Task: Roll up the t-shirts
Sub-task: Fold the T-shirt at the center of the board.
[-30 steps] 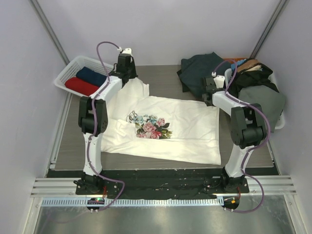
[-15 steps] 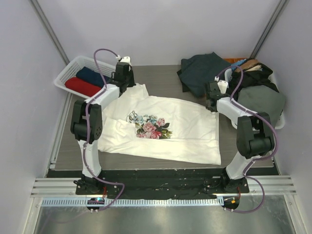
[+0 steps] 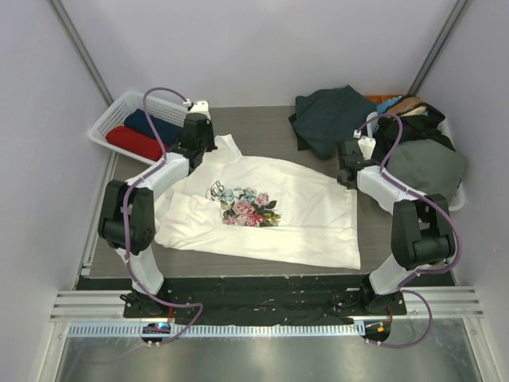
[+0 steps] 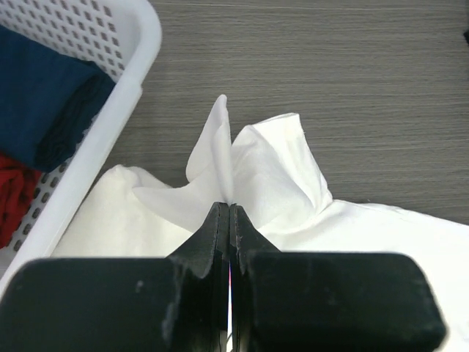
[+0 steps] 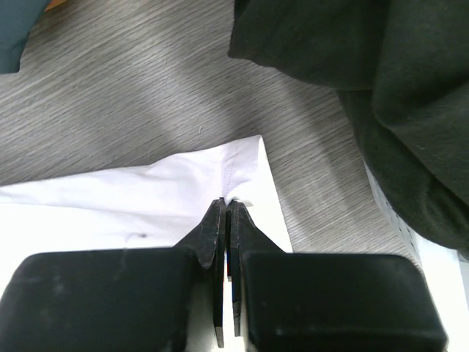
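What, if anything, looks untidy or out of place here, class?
The dark clothes at the far right sit in a messy heap, one garment sprawled onto the table. The white t-shirt lies askew, its corner bunched where the left hand pinches it.

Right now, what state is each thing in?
cream t-shirt, spread flat, print up, two far corners pinched.
left gripper, shut on its bunched far-left corner.
right gripper, shut on its far-right corner.
red t-shirt, rolled, in the basket.
navy t-shirt, rolled, in the basket.
dark clothes, loose heap, unrolled.
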